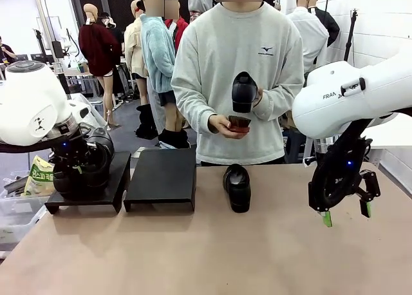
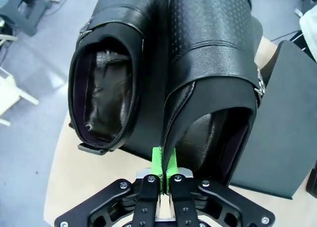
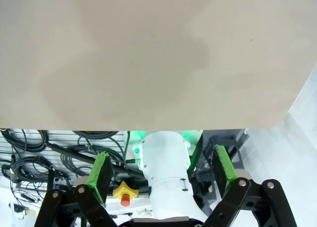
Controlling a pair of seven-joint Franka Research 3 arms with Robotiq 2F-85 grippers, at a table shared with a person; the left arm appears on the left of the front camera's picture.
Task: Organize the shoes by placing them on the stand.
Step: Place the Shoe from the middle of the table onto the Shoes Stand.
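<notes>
Nearest, the right hand [image 1: 347,214] hangs over the smooth tan table [image 1: 193,256] at its right side, black links spread and green pads [image 3: 101,175] standing wide apart, open; farther in, at the left, the left hand [image 2: 165,160] is closed, its two pads pinching the thin leather heel rim of a perforated shoe [image 2: 213,68], which rests on the stand [image 1: 121,179]; touching it side by side lies a second shoe [image 2: 106,83], smooth and glossy, its oval opening showing a creased dark lining and a strap at the side; in the front view the left arm's white wrist and black hand crowd over this pair and hide most of it; just beside, the stand's right panel [image 1: 161,176] is flat, matte black and sloped; right of it a lone shoe [image 1: 237,187] lies on the table, toe toward the robot; beyond the far edge a person [image 1: 238,57] in a pale sweatshirt holds a raised shoe [image 1: 244,92] upright in one hand and a small reddish-brown object [image 1: 239,123] in the other.
</notes>
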